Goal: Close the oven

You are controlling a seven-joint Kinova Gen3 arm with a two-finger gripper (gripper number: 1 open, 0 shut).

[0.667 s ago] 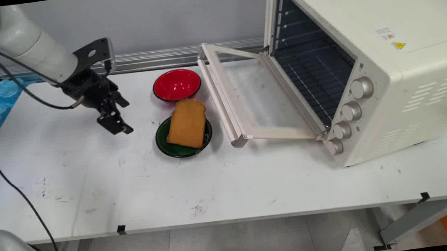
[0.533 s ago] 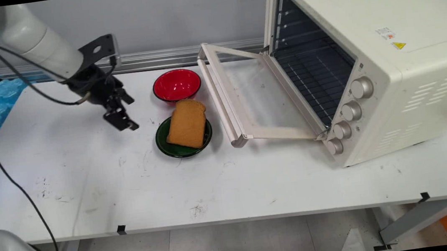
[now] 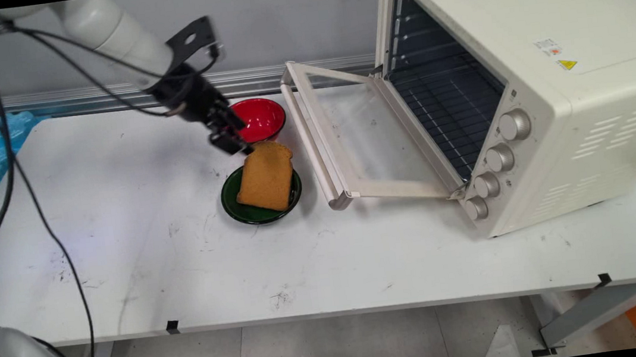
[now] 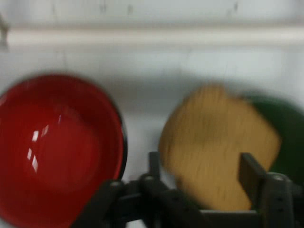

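Observation:
A slice of brown toast [image 3: 265,175] lies on a small dark green plate [image 3: 250,211] in the middle of the table. Just behind it stands an empty red bowl [image 3: 262,118]. My gripper [image 3: 235,143] hangs tilted over the toast's far left corner, in front of the bowl's left side. In the hand view the gripper [image 4: 202,171] is open, its two fingers [image 4: 249,168] spread apart with the toast [image 4: 213,142] seen between them and nothing held. There the red bowl [image 4: 52,147] is on the left and the green plate [image 4: 287,128] shows at the right.
A cream toaster oven [image 3: 528,76] stands on the right of the table, its glass door [image 3: 361,137] folded down towards the plate and bowl, wire racks visible inside. Black cables [image 3: 12,177] hang from the arm on the left.
The gripper has swung right from the bare table left of the plate to a spot over the toast's far corner beside the red bowl. Toast, plate, bowl and oven have not moved.

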